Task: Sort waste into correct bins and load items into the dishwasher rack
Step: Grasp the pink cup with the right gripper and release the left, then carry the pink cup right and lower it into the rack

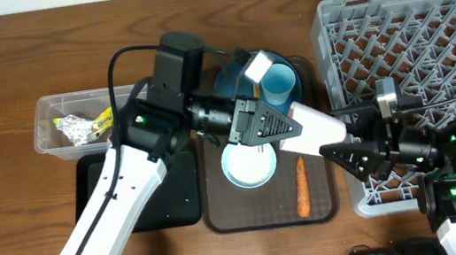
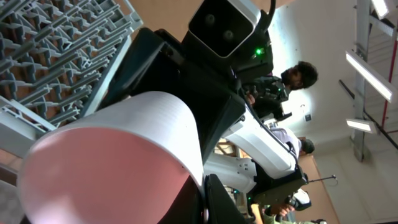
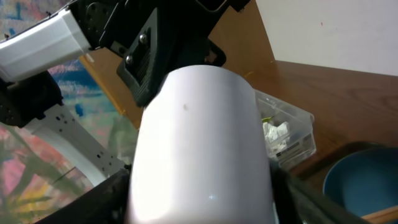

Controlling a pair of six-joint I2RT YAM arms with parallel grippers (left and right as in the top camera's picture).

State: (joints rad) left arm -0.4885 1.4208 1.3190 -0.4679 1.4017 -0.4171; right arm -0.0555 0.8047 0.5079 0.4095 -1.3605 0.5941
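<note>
The pink cup (image 1: 307, 131) is up in the air over the brown tray (image 1: 268, 209), lying on its side between your two arms. Your left pincer (image 1: 280, 129) is clenched on one end of it. Your right pincer (image 1: 335, 144) has a finger on each side of the other end, but I cannot tell if it is squeezing yet. It looks like a hand-off, with the cup on its way to the dishwasher rack (image 1: 410, 21).

The rack has nothing in it that I can see, so none of the loading is done.

Three dishes are not loaded yet:
- The light blue cup (image 1: 279, 86) sits at the back of the brown tray.
- The blue plate (image 1: 226, 81) is mostly hidden beside that cup.
- The white bowl (image 1: 249, 165) sits near the front of the tray.

I can just pick out the chopsticks under your left pincer.

The waste is part done. The foil wrapper (image 1: 78, 128) is already in the clear tub (image 1: 51, 142) on the worktop (image 1: 3, 52) — the right wrist view shows some white crumpled bits in there too. The carrot (image 1: 301, 187) lies on the brown tray just beside the bowl, so it is not sorted. The black tray (image 1: 180, 197) is half under your left arm, and the part that shows is bare.

You are early in the job, with most of it left.
</note>
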